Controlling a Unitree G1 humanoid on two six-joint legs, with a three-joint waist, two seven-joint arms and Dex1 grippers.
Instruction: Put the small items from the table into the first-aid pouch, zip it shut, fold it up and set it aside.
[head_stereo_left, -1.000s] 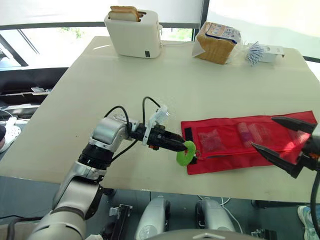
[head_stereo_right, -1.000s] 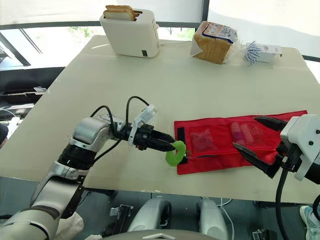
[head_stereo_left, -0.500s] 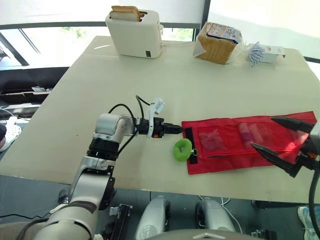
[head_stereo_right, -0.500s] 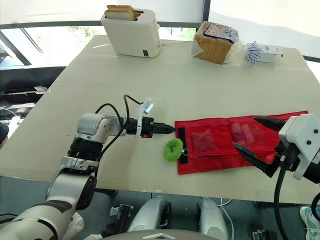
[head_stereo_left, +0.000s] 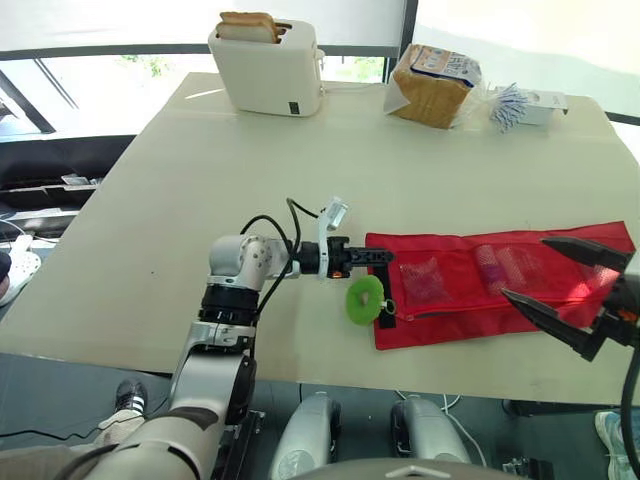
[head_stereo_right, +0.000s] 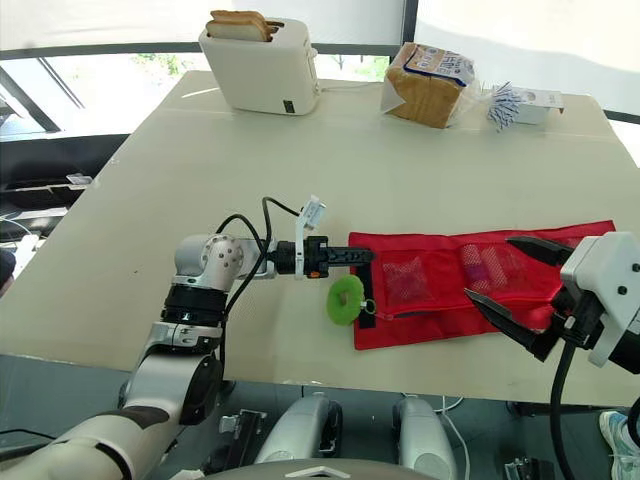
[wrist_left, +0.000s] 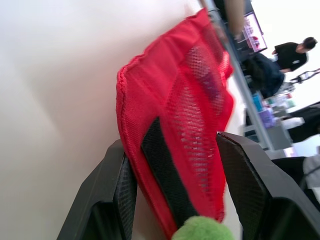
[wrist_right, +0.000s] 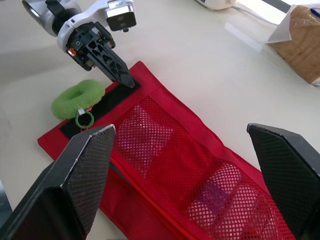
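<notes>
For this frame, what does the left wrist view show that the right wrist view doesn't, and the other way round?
The left wrist view adds the left gripper seen along its own open fingers, which stand either side of the red pouch at its end, and a person in the background. The right wrist view adds that gripper from outside, its tip at the pouch's end, the small ring on the green ring, the bread loaf and the open right gripper. Both share the pouch, its black strip and the green ring.
</notes>
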